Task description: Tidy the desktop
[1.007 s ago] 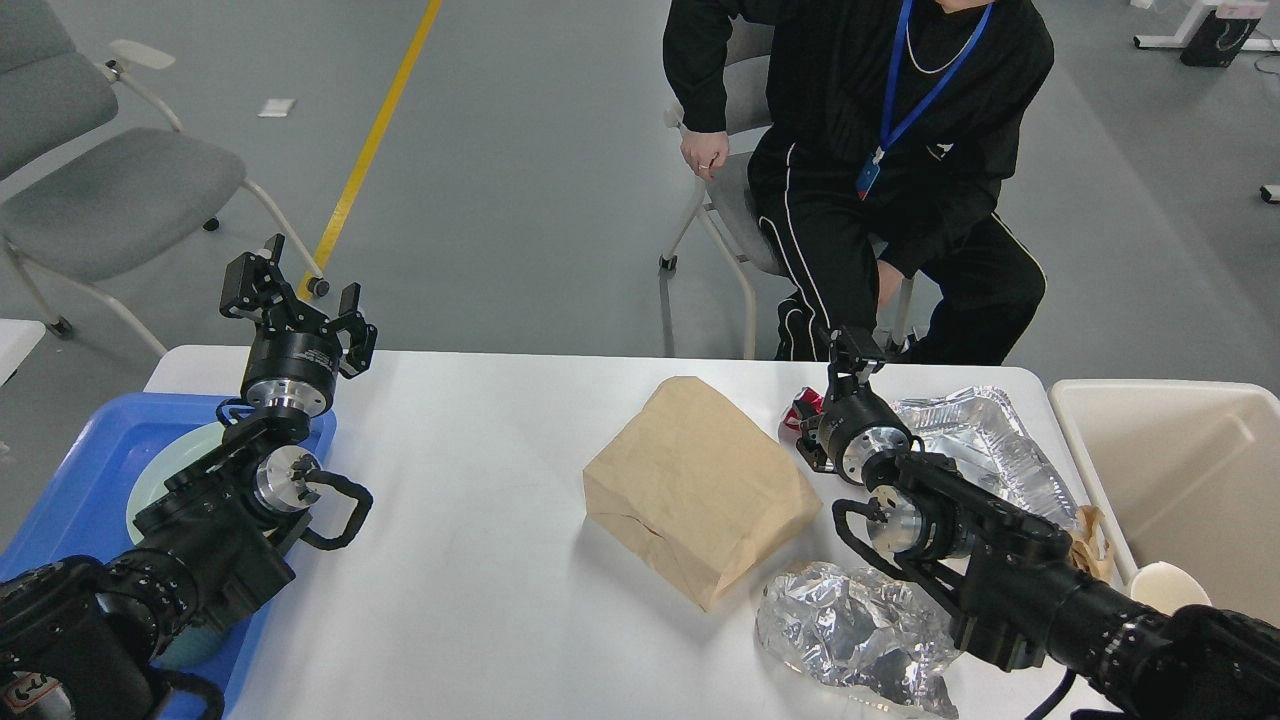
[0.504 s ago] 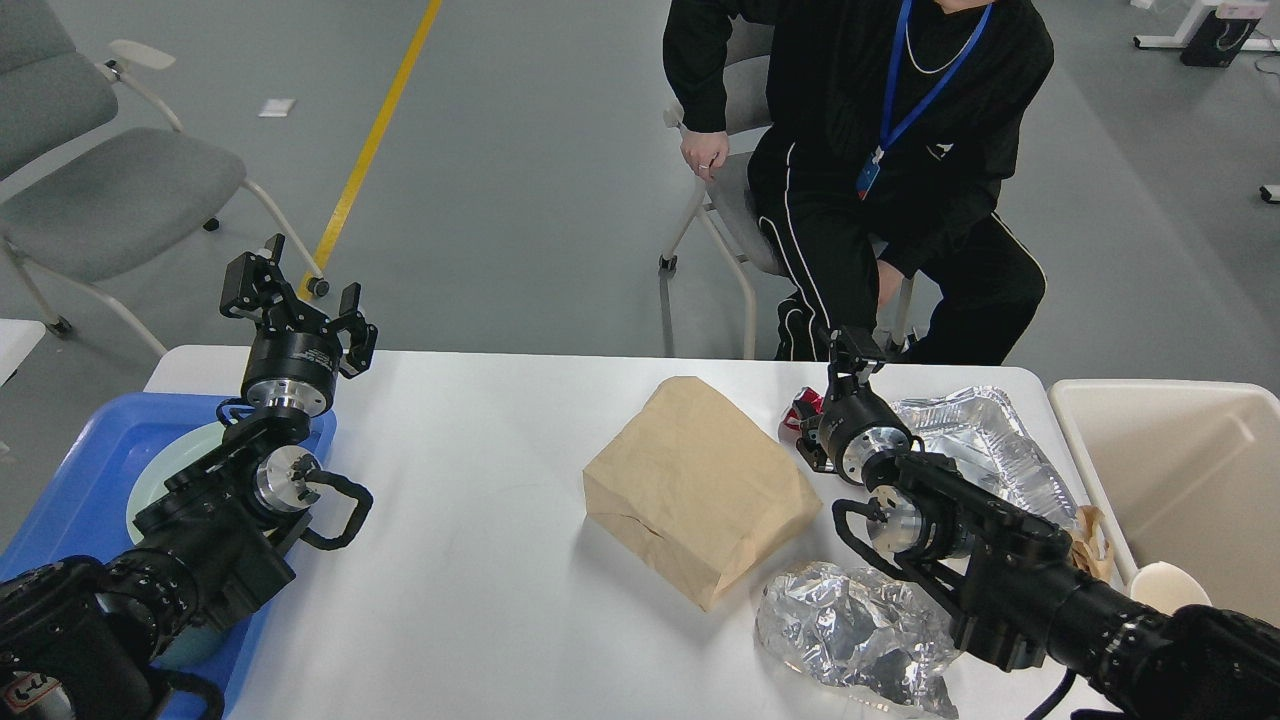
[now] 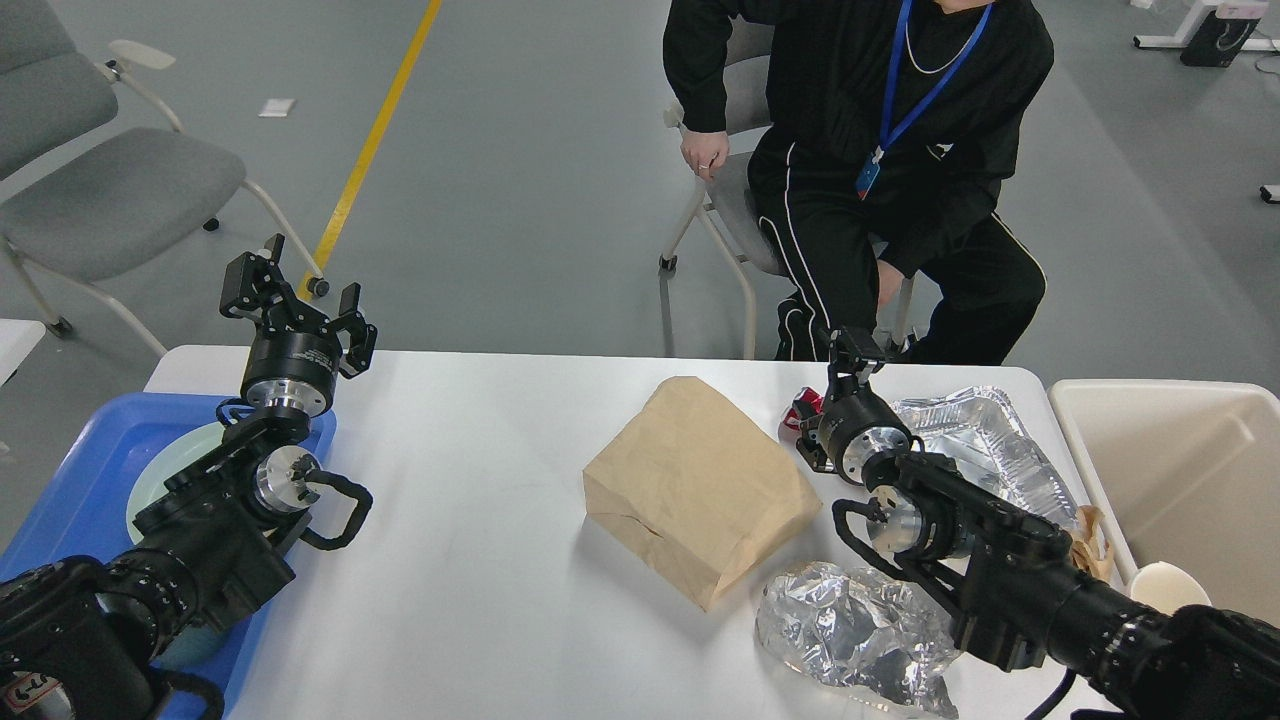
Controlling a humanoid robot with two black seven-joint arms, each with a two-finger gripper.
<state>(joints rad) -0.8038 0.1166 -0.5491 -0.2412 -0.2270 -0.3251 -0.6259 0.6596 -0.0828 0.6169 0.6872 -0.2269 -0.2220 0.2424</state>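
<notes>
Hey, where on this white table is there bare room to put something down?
The widest free patch of the desktop lies between the blue tray with the left arm and the brown paper bag, running from far edge to near edge. The right side is crowded: foil tray, crumpled foil, red wrapper and the right arm.

This looks like a robotics lab or test hall: bare grey floor (image 3: pixel 520 180) with a yellow line (image 3: pixel 372 140) at eleven o'clock, grey office chairs (image 3: pixel 100 190) at ten, and a seated person (image 3: pixel 870 150) wearing a blue lanyard (image 3: pixel 920 95) at one o'clock beyond the white counter (image 3: pixel 480 560).
</notes>
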